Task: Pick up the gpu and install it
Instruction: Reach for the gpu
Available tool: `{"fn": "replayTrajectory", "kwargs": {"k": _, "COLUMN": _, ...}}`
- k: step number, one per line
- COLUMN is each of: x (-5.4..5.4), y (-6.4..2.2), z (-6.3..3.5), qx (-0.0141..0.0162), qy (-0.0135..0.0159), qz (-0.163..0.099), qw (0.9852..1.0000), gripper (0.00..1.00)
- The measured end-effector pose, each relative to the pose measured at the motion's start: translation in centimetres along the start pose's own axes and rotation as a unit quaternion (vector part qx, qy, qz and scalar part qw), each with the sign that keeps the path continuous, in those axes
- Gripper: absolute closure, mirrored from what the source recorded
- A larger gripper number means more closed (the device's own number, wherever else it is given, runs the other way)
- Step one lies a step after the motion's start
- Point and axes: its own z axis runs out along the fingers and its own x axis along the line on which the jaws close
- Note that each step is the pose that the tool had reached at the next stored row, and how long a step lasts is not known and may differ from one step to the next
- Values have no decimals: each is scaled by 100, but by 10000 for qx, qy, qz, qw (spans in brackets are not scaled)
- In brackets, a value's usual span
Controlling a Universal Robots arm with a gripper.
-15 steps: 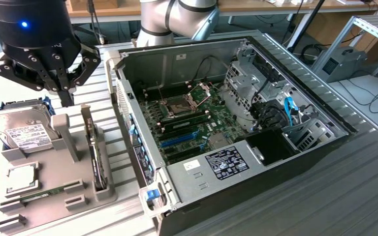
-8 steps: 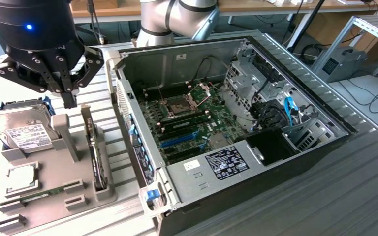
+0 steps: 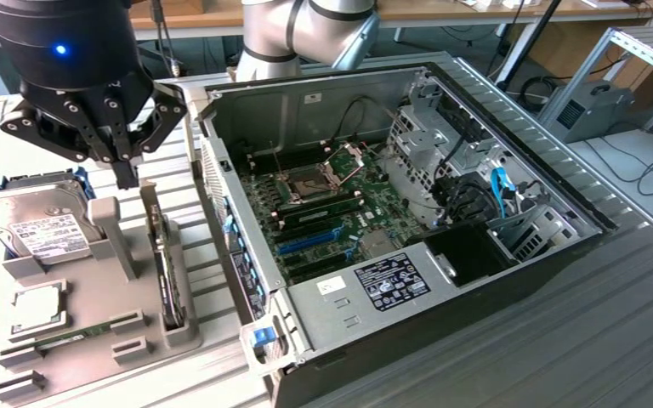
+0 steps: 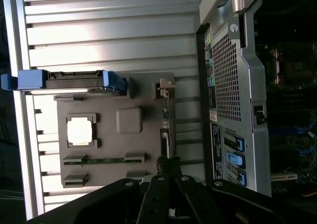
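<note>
The gripper (image 3: 128, 177) (image 4: 167, 177) hangs over the grey tray (image 3: 91, 289) (image 4: 148, 144) on the exterior view's left, its fingers pressed together and holding nothing. The gpu (image 3: 167, 272) (image 4: 167, 130) stands on edge in a slot along the tray's right side, just beside the open case (image 3: 303, 110) (image 4: 233, 85). The gripper tips are above the card's far end, apart from it.

Left of the gpu, the tray carries a hard drive (image 3: 41, 228) (image 4: 74, 80) at its far end, a CPU (image 3: 38, 306) (image 4: 80, 131) nearer, and a memory stick (image 3: 77, 333) (image 4: 104, 160) nearest. The case lies on its side on the ribbed bench (image 3: 599, 331) (image 4: 109, 35), with its motherboard (image 3: 338, 204) exposed.
</note>
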Motion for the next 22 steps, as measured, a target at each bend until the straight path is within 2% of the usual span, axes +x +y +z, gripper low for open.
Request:
{"fn": "replayTrajectory", "kwargs": {"k": 10, "x": -49, "y": -71, "z": 10, "qx": 2, "qy": 0, "qz": 0, "qw": 10000, "gripper": 89}}
{"fn": "replayTrajectory", "kwargs": {"k": 14, "x": -96, "y": -151, "z": 26, "qx": 3, "qy": 0, "qz": 0, "qw": 10000, "gripper": 89}}
{"fn": "replayTrajectory", "kwargs": {"k": 22, "x": -142, "y": -207, "z": 40, "qx": 11, "qy": 0, "qz": 0, "qw": 10000, "gripper": 89}}
